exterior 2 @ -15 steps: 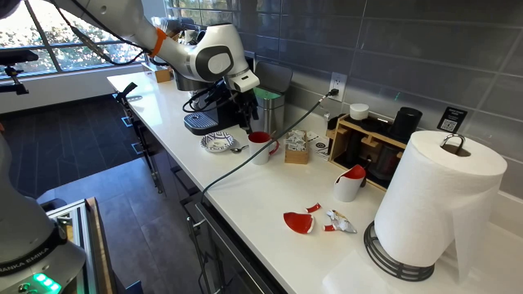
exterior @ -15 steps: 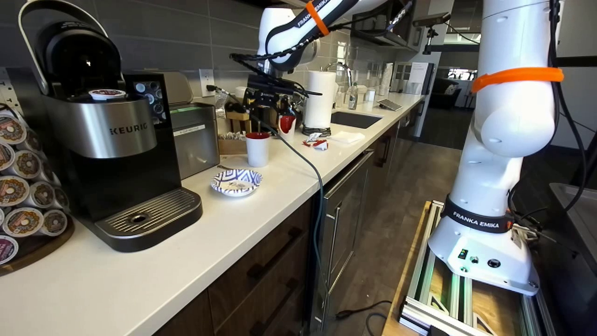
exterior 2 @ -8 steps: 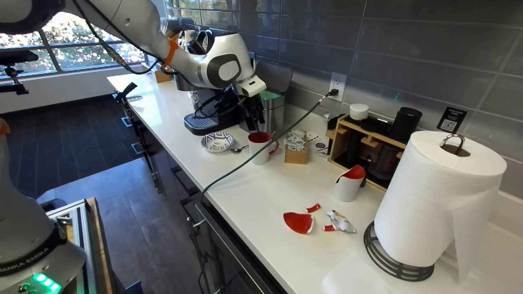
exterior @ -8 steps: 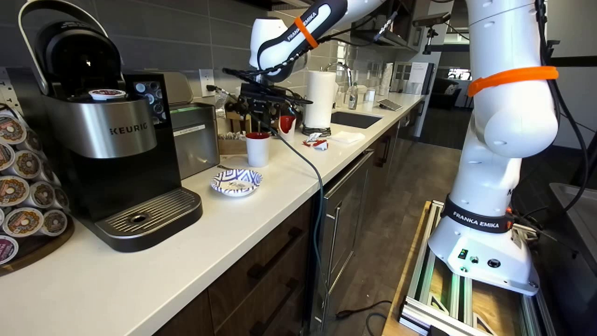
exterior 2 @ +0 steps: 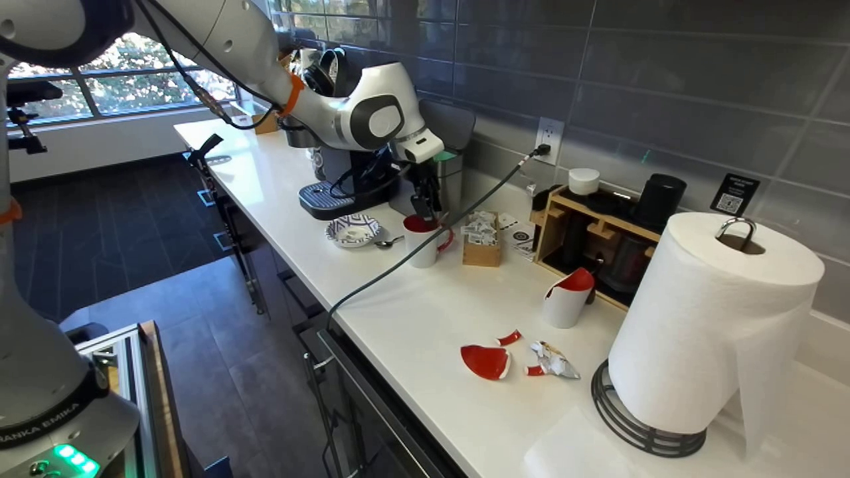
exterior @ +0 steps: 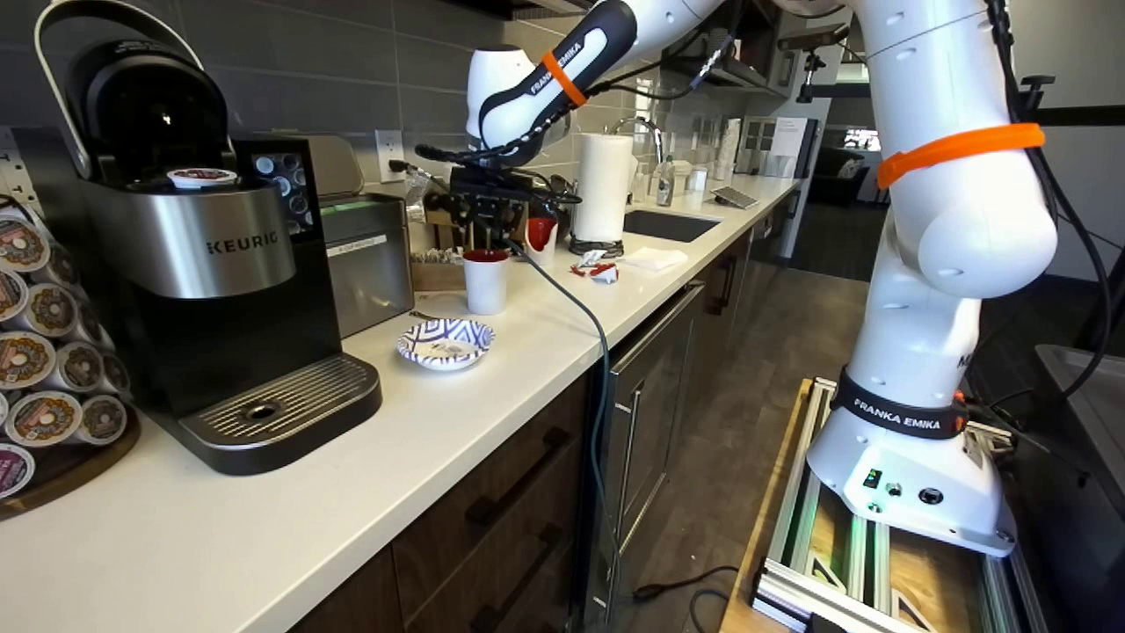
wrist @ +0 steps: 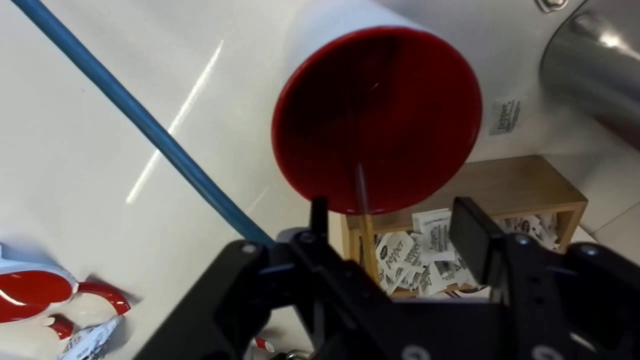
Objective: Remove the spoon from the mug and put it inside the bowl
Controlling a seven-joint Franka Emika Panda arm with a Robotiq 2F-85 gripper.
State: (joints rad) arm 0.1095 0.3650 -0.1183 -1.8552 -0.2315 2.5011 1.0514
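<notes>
The white mug with a red inside (exterior 2: pixel 420 251) stands upright on the counter; it also shows in the wrist view (wrist: pixel 415 125). A spoon's tan handle (wrist: pixel 367 245) rises out of it over the rim in the wrist view; the spoon's lower end is lost in the mug's dark inside. My gripper (wrist: pixel 392 220) is open over the mug's rim, the handle between its fingers, nearer the left finger and not gripped. In an exterior view the gripper (exterior 2: pixel 427 206) is right above the mug. The white bowl with blue pattern (exterior: pixel 446 345) sits beside the mug, with some small pale bits in it; it also shows in an exterior view (exterior 2: pixel 352 232).
A metal spoon (exterior 2: pixel 387 243) lies on the counter between bowl and mug. A cable (exterior 2: pixel 388 268) stretches close past the mug. A box of pepper packets (exterior 2: pixel 482 251) stands behind it. A coffee machine (exterior: pixel 264 396), broken mug (exterior 2: pixel 566 302), shards (exterior 2: pixel 487 362) and paper towel roll (exterior 2: pixel 710 332) are around.
My gripper has moved down and across to over the mug, away from the bowl's side and toward the packet box. The mug and bowl have not moved.
</notes>
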